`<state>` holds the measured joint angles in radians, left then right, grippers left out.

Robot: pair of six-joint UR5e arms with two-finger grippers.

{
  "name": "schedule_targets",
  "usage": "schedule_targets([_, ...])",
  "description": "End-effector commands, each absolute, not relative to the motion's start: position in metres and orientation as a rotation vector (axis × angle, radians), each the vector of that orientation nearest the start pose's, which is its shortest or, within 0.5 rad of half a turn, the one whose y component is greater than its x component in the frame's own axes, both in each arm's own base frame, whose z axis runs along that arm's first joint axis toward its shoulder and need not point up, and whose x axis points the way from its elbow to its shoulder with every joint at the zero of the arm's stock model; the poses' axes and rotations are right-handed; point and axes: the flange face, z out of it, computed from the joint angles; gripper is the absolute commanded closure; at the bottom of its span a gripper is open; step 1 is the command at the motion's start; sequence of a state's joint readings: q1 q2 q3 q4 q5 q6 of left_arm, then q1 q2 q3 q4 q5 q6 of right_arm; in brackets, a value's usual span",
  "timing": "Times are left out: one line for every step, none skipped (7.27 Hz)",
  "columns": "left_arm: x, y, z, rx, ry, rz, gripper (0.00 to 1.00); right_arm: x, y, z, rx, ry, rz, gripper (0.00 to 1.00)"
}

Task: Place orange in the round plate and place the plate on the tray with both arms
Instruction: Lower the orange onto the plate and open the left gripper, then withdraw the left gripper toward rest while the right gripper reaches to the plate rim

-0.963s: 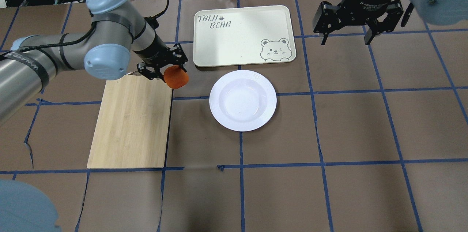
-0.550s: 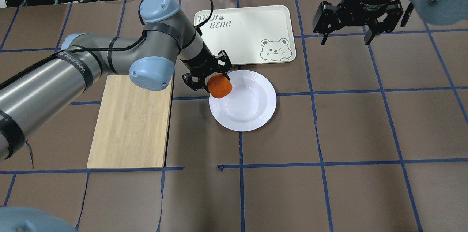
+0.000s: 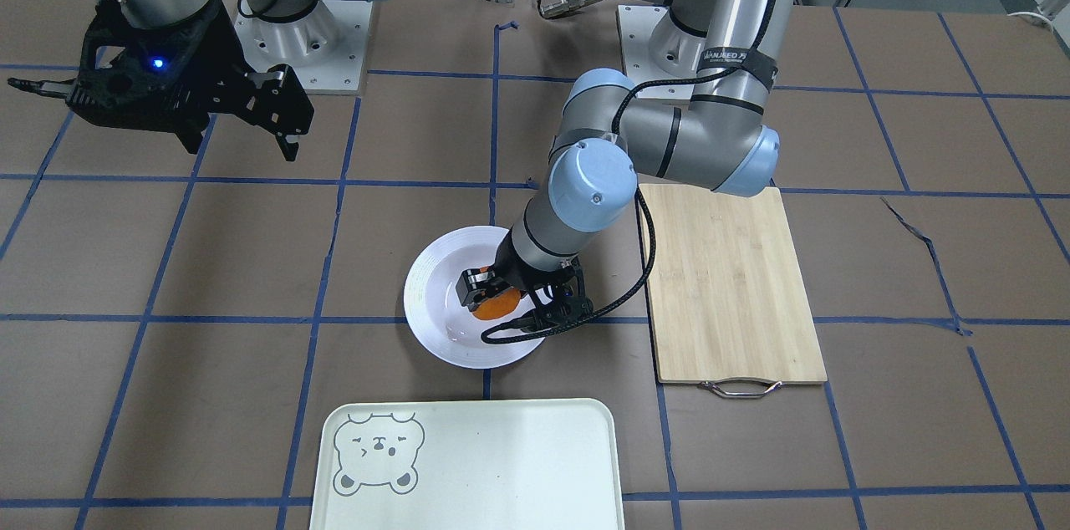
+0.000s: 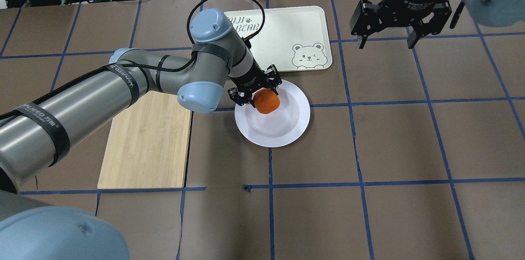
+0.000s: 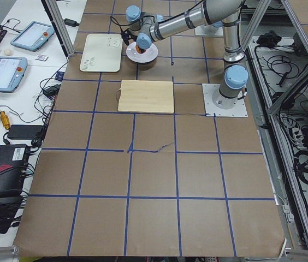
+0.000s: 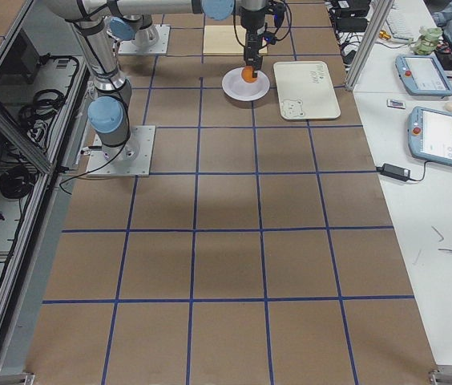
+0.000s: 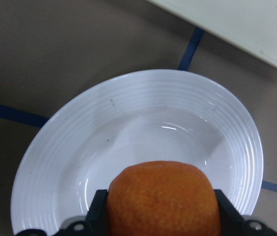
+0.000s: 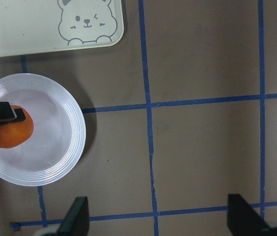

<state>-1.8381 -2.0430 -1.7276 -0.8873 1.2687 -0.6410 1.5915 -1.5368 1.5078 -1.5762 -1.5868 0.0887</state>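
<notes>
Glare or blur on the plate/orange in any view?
Left wrist view: small specular streaks in the round plate; the orange fills the bottom edge, slightly soft. Overhead view: plate bright, little surface detail; blurred joint cap at lower left. Side views: both too small for detail.

Orange (image 4: pixel 266 101) in left hand (image 4: pixel 255 90), now over plate (image 4: pixel 287 128)

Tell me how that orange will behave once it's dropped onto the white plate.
Being round, the orange will probably roll a little when released, but the round plate, sunken in the middle, should catch it. Its dimpled peel probably grips well in the left pincer.
</notes>
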Motion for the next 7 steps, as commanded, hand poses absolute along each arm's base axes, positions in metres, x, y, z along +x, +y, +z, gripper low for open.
schedule_targets([-0.325,-0.548,0.232,-0.611,3.377,0.116,0.00,0.132,-0.513,0.497,0.155,3.155,-0.045,0.00])
schedule_targets([-0.320,-0.549,0.243,-0.589,3.375,0.076,0.00,0.132,-0.516,0.483,0.157,3.144,-0.006,0.00])
schedule_targets([-0.304,-0.555,0.249,-0.514,3.295,-0.035,0.00,0.134,-0.524,0.461,0.159,3.089,0.017,0.00])
schedule_targets([-0.285,-0.565,0.265,-0.307,3.277,-0.091,0.00,0.141,-0.533,0.434,0.160,2.992,0.027,0.00])
schedule_targets([-0.251,-0.581,0.293,-0.223,3.232,-0.110,0.00,0.150,-0.536,0.399,0.163,2.897,0.071,0.00])
schedule_targets([-0.227,-0.592,0.324,-0.120,3.218,-0.115,0.00,0.160,-0.538,0.355,0.168,2.792,0.089,0.00])
schedule_targets([-0.216,-0.594,0.347,-0.112,3.218,-0.117,0.00,0.166,-0.537,0.305,0.165,2.726,0.085,0.00])
